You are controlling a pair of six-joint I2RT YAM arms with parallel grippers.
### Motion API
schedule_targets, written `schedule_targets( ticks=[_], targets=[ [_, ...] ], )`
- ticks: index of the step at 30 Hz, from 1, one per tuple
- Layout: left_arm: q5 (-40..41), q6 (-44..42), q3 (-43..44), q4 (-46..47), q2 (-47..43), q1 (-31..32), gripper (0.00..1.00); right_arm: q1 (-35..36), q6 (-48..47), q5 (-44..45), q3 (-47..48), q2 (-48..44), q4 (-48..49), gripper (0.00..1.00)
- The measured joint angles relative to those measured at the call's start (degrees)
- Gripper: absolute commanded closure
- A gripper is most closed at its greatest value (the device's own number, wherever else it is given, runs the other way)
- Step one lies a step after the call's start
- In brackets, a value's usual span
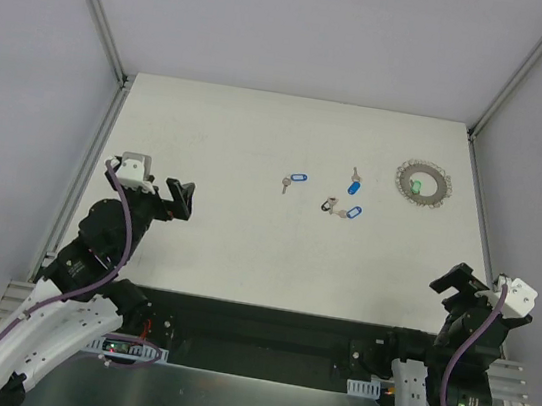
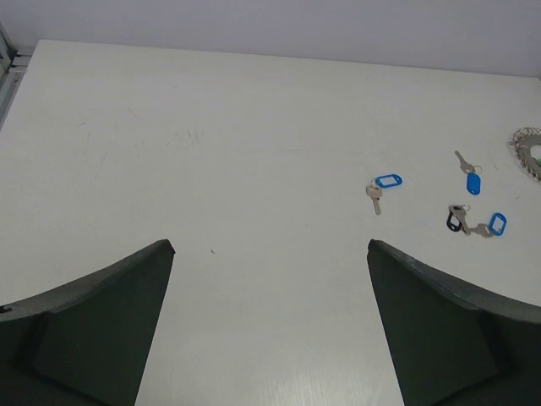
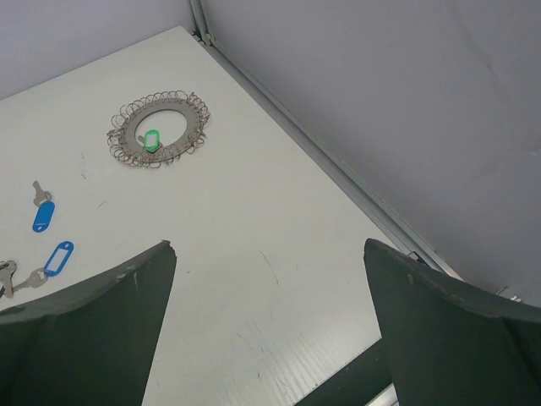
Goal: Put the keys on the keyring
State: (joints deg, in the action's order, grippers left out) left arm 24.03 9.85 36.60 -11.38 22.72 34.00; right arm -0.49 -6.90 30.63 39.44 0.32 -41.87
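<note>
Three blue-tagged keys (image 1: 295, 180), one dark-tagged key (image 1: 327, 206), one keyring (image 1: 405, 182)

On the table (image 1: 259, 141), the keyring (image 1: 438, 189) lies far right, a tag (image 1: 416, 187) inside it. Left of it, apart, lies one key (image 1: 354, 184). Just nearer, two keys (image 1: 341, 210) lie together. A fourth key (image 1: 294, 181) lies further left. The left gripper (image 1: 180, 200) and right gripper (image 1: 452, 279) sit by the side edges, well apart from all.
</note>
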Motion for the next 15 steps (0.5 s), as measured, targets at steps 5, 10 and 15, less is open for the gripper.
schedule_targets(
  ticks=[5,10,15],
  targets=[
    [-0.7,0.0,0.0,0.0,1.6,0.0,0.01,0.0,0.1,0.0,0.0,0.0,0.0,0.04],
    [-1.7,0.0,0.0,-0.1,2.8,0.0,0.01,0.0,0.2,0.0,-0.2,0.0,0.0,0.04],
    [-2.2,0.0,0.0,0.0,2.3,0.0,0.01,0.0,0.4,0.1,-0.3,0.0,0.0,0.04]
  ],
)
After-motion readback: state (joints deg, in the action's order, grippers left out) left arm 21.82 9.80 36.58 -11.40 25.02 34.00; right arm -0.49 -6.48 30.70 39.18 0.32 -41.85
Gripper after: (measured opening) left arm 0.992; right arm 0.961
